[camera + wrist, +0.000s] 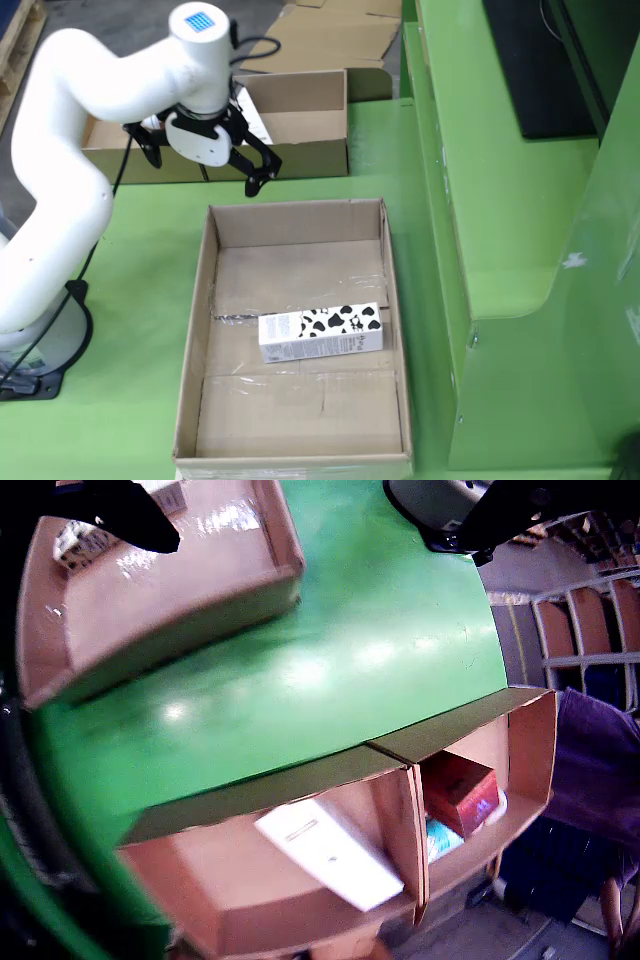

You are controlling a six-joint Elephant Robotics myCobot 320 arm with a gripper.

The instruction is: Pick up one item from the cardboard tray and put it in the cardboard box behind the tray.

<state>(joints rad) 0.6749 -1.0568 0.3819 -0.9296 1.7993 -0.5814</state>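
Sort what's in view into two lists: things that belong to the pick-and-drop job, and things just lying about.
Belongs to the job:
cardboard tray
cow-patterned carton, lying in the tray
cardboard box behind the tray
gripper, open, empty, over the table

Just lying about:
flattened cardboard behind the box
red box, white box and teal item already in the box and the one beside it

The arm (60, 190) is hiding part of the box (300, 120) in the still view; the blurred gripper-view edge is cropping a carton (80, 542).
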